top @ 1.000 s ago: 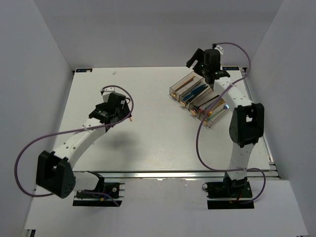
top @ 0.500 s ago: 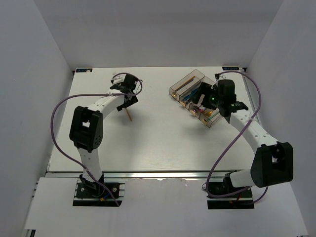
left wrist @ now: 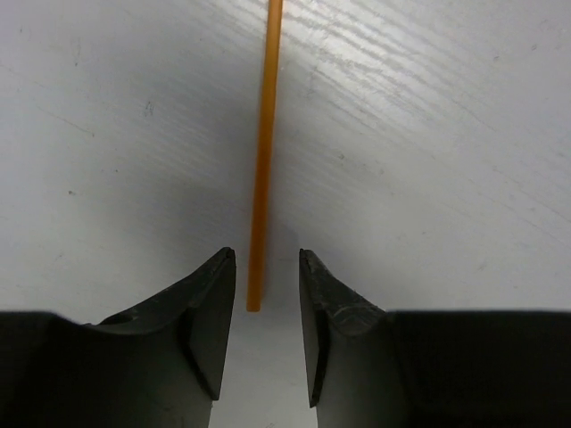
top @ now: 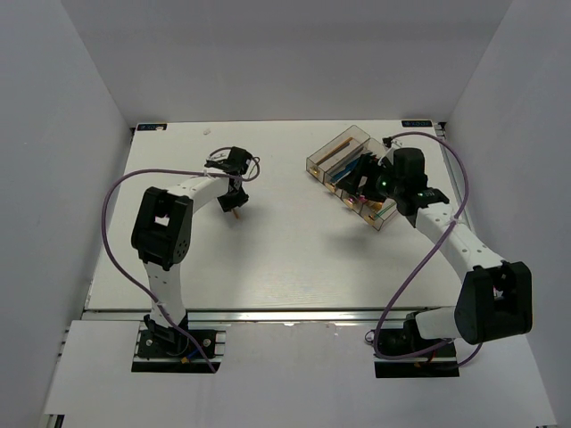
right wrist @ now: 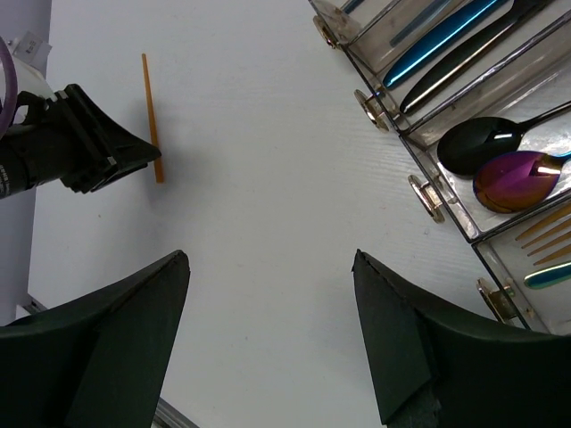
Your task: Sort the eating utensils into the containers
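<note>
From above, the left gripper [top: 234, 198] is low on the table [top: 285, 259] at an orange chopstick [top: 235, 212], well apart from the bins [top: 314, 166], where the right gripper [top: 361, 183] hovers. In the left wrist view its fingers [left wrist: 210, 303] stand apart, the chopstick lying flat with its near end between the tips and a gap on each side. In the right wrist view the right fingers [right wrist: 134, 339] are spread wide and empty above bare table, with a blue knife [right wrist: 442, 40] and spoons [right wrist: 517, 178] lying in the bins.

Bright, even light; soft glare on the table [left wrist: 428, 107].
</note>
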Controlling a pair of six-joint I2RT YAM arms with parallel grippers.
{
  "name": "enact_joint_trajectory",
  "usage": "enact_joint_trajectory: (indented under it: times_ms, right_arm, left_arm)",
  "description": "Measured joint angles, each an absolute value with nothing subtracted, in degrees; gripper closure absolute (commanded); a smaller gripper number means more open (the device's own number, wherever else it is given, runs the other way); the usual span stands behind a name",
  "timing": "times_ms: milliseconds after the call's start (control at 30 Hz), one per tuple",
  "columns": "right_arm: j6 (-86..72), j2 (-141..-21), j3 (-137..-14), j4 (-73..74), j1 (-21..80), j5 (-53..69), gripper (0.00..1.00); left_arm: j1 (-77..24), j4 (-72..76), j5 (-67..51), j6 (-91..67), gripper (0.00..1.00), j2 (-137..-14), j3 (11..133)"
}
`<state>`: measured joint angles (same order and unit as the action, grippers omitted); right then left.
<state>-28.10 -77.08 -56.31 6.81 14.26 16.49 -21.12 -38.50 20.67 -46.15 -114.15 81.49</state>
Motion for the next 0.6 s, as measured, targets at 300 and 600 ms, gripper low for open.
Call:
enact_joint_trajectory:
  times_ms: [300, 600]
  right_arm:
    - [-28.3, -77.1, -55.4, 5.9, 14.3, 17.6, 0.22]
    - [-28.5, -77.1, -54.4, 4.8, 14.3, 19.0, 0.22]
  left_arm:
    - [-21.1, -38.3, 20.5, -46.6, 0.70, -115.2, 80.1]
    - [-21.2, -35.2, 20.1, -46.2, 1.00, -114.2, 77.8]
